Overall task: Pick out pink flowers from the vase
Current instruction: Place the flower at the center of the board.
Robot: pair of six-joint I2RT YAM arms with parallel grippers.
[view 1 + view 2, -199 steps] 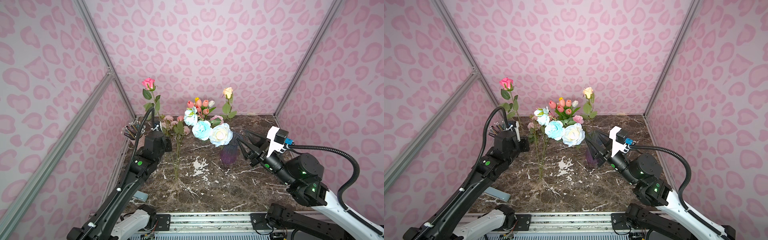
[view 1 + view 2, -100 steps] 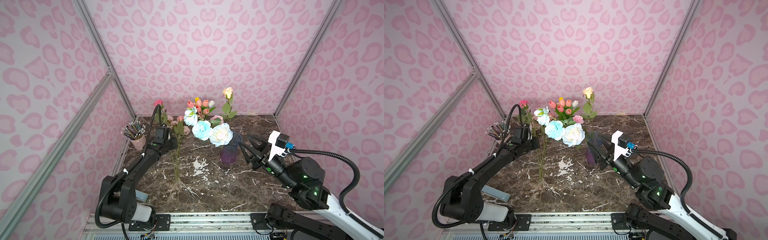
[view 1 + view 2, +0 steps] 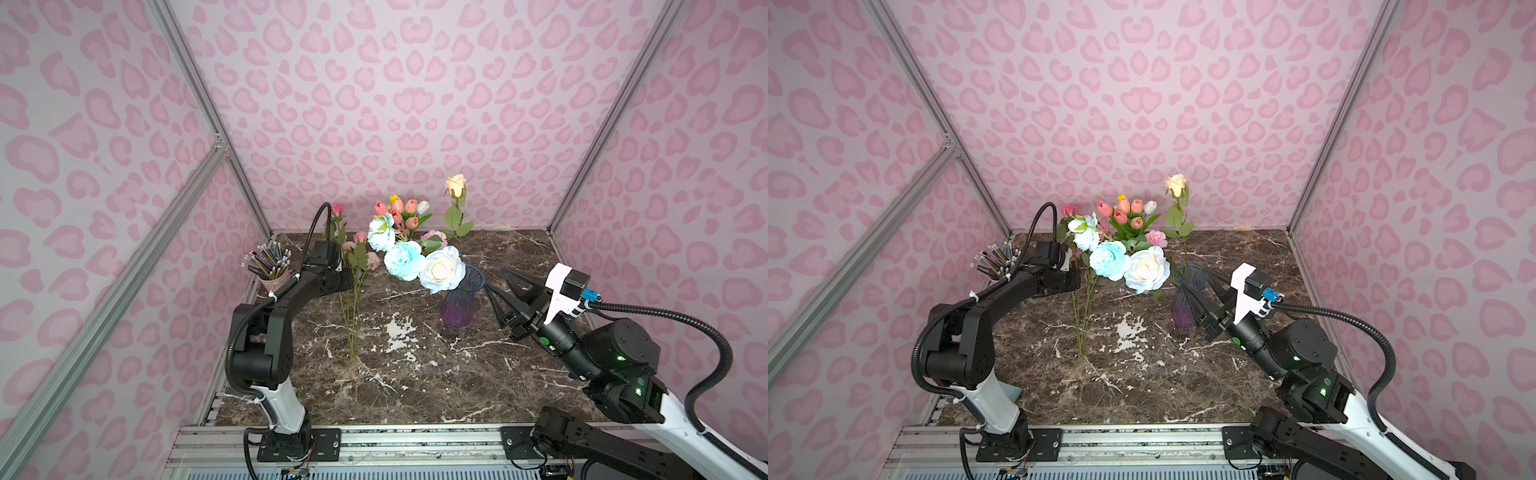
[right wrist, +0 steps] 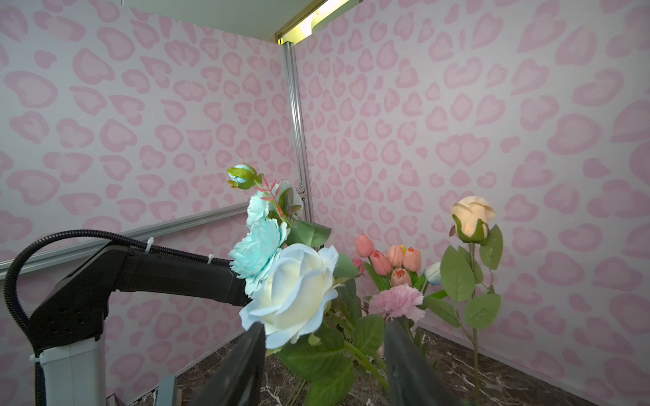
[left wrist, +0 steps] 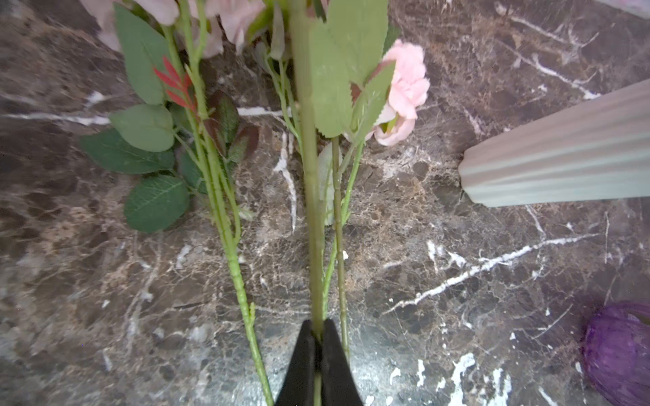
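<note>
My left gripper is pinched tight on one thick green stem. That stem runs up to the magenta rosebud, which stands at the far left, above my wrist. Under it, pale pink blooms and their thin stems lie flat on the marble table, left of the purple vase, heads toward the far wall. A cup of pencils stands further left, by the wall.

My right gripper has its jaws about halfway apart and nothing clamped. It sits just right of the vase, and I cannot tell whether it touches the glass. Leaves and stems of the bunch show between its fingers.

The bunch at the vase holds salmon-pink tulips and a ruffled pink bloom, behind the blue peonies and white rose.
</note>
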